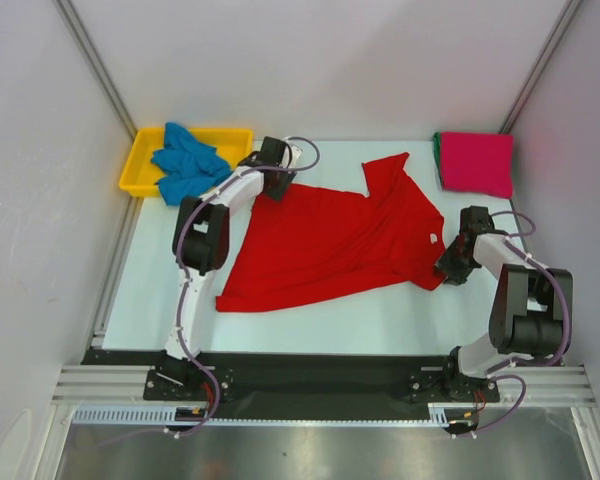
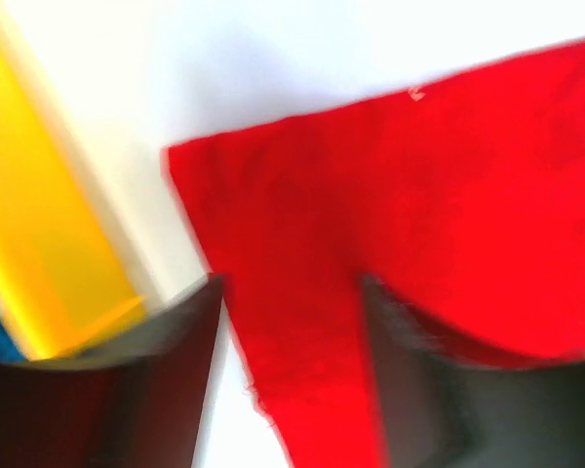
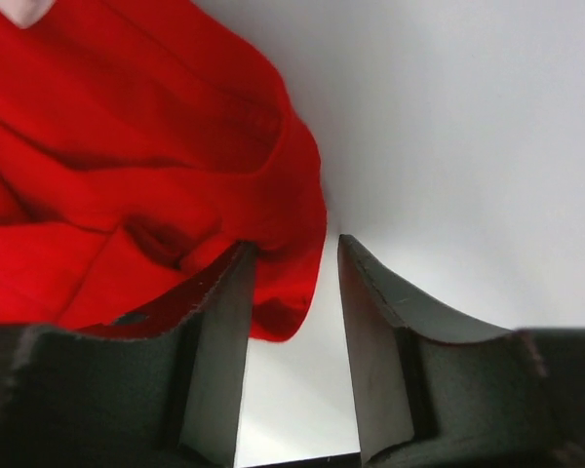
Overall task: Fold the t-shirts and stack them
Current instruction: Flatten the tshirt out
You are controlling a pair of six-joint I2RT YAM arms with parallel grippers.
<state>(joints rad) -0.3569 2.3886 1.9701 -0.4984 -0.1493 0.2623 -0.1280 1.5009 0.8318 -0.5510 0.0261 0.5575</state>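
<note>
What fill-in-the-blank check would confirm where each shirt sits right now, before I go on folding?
1. The t-shirt spread across the table is coloured ____.
2. The blue t-shirt lies bunched in a tray coloured ____.
3. The folded magenta-pink t-shirt sits at the table's far ____ corner.
Missing words: red; yellow; right.

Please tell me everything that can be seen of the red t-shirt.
The red t-shirt is plain, soft cloth, bright red, with short sleeves and a small white label at the collar. It lies unfolded and wrinkled on the white table, collar toward the right. The open left gripper is over its far left corner; the open right gripper stands at its right edge.
</note>
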